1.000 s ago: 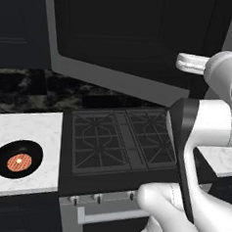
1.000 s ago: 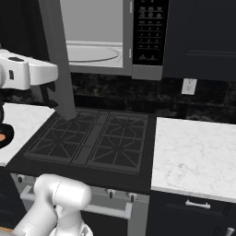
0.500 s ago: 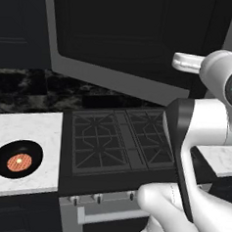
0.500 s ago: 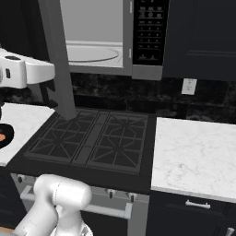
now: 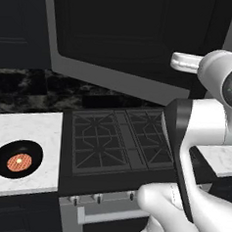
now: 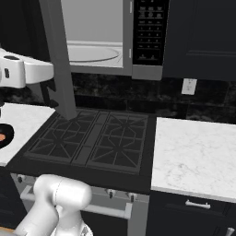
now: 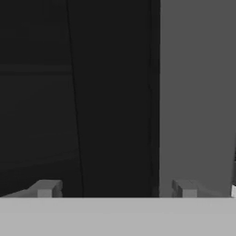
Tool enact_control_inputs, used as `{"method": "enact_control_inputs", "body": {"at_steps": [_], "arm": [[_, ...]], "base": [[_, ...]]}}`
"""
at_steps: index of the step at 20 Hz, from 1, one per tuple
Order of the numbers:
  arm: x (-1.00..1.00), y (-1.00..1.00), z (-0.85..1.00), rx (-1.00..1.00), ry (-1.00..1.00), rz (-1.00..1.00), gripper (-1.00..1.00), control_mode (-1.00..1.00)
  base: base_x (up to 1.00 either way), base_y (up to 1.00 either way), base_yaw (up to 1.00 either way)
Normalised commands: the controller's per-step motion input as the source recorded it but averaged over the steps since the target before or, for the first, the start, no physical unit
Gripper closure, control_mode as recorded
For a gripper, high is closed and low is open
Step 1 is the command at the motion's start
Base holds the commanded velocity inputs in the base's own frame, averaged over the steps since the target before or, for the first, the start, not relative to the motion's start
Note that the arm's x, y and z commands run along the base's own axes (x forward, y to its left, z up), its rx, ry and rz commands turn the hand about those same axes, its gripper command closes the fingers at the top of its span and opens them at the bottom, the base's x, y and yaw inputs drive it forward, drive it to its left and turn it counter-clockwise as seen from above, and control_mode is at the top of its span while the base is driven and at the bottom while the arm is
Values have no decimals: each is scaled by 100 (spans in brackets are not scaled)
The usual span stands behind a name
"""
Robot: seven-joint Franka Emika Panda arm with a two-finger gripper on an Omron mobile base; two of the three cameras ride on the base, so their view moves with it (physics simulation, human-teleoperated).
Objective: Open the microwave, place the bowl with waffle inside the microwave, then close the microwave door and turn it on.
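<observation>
The microwave [image 6: 126,39] hangs over the stove with its pale cavity and round turntable showing. The microwave door [image 5: 142,46] stands swung wide open to the left, and appears edge-on as a grey post [image 6: 59,60] in the right base view. My gripper [image 7: 114,189] is open, its fingertips [image 7: 45,188] far apart and nothing between them; dark glass and the grey door frame fill the space ahead. From the right base view the gripper [image 6: 49,92] sits just left of the door's edge. The black bowl [image 5: 17,158] with the waffle [image 5: 19,162] rests on the left counter.
A black gas stove [image 5: 118,140] lies under the microwave, between a white marble counter on the left [image 5: 34,127] and another on the right [image 6: 198,152]. The black button panel [image 6: 148,27] is at the microwave's right. My own forearm [image 5: 194,143] stands in the foreground.
My hand has drifted slightly leftward beside the door's edge. The door, bowl and waffle stand as before.
</observation>
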Motion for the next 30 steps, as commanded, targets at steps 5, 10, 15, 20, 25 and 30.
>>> {"method": "enact_control_inputs", "body": {"at_steps": [5,10,15,20,25,30], "arm": [[-42,0,0,0,-1,0,-100,-100],[-93,-5,0,0,-2,1,-100,-100],[-37,-69,1,0,-2,19,-100,-100],[3,-100,0,11,0,41,-100,-100],[39,-89,0,13,0,44,-100,-100],[56,-33,-4,7,0,46,-100,-100]], "base": [[0,0,0],[0,0,0],[0,0,0],[0,0,0],[0,0,0],[0,0,0]]}}
